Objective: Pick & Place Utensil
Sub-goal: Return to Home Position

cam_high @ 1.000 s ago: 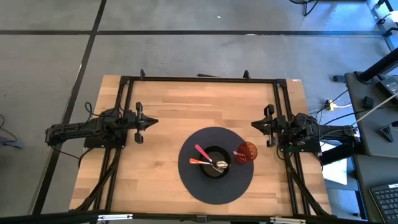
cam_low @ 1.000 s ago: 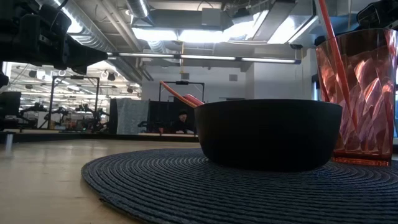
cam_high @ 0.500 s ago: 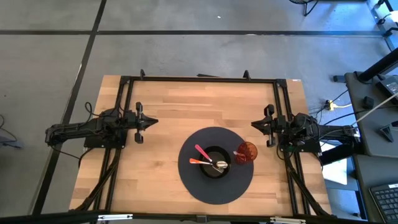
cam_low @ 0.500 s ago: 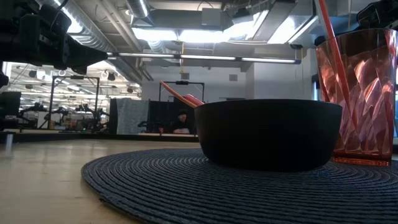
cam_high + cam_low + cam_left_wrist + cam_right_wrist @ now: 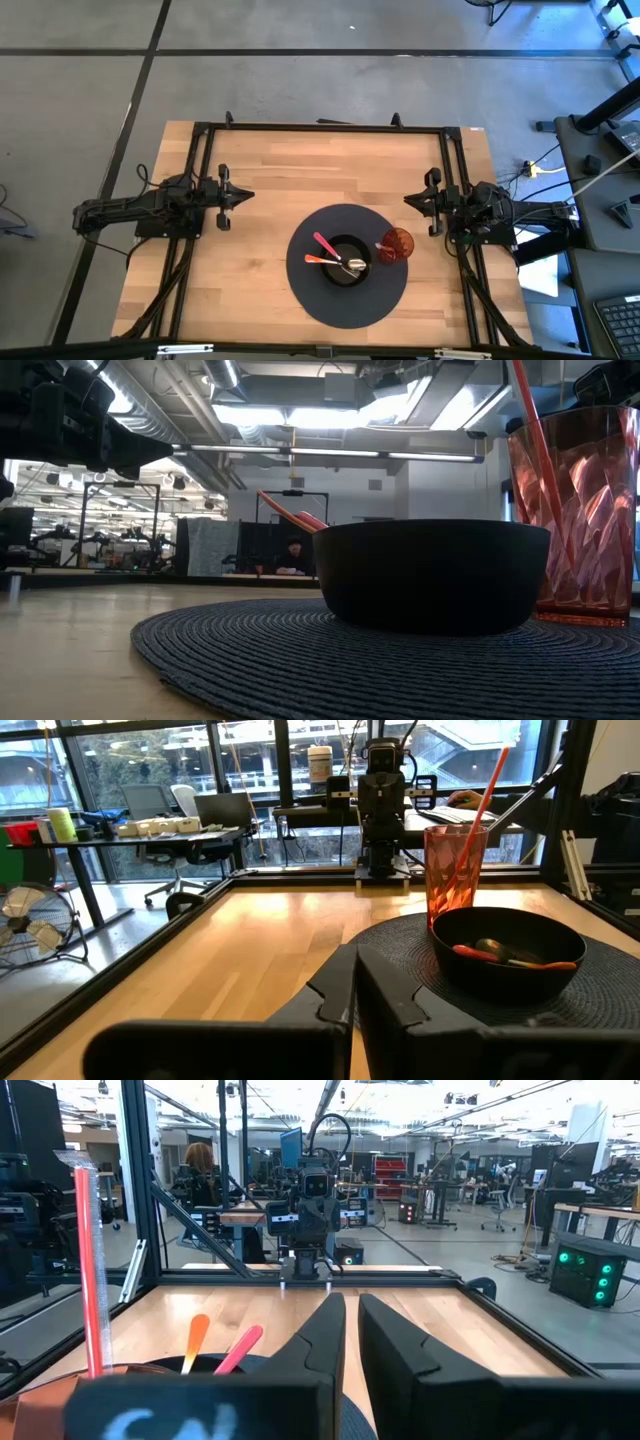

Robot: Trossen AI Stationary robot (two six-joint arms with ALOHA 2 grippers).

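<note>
Table: wood top inside a black frame, both arms at its opposite sides, well apart from the work. Left gripper sits at the left side and points inward, fingers pressed together with only a sliver between them, pinching nothing. Right gripper mirrors it at the right side, fingers likewise drawn together and empty. Mat: round, dark, woven, near the table's front centre. Black bowl stands in the middle of the mat; the faceted reddish cup stands just beside it on the side of the right arm, also on the mat. In the bowl, the pink fork and the orange spoon lean with their handles over the rim toward the left arm. The red straw stands tilted in the cup. Judgement: every utensil is placed and you have nothing left to fetch. If you regrip one, expect light, stiff, smooth pieces that slip in a loose pinch; take the handle where it clears the rim, across its flat. The cup looks light and tippy, so avoid nudging the straw.
</note>
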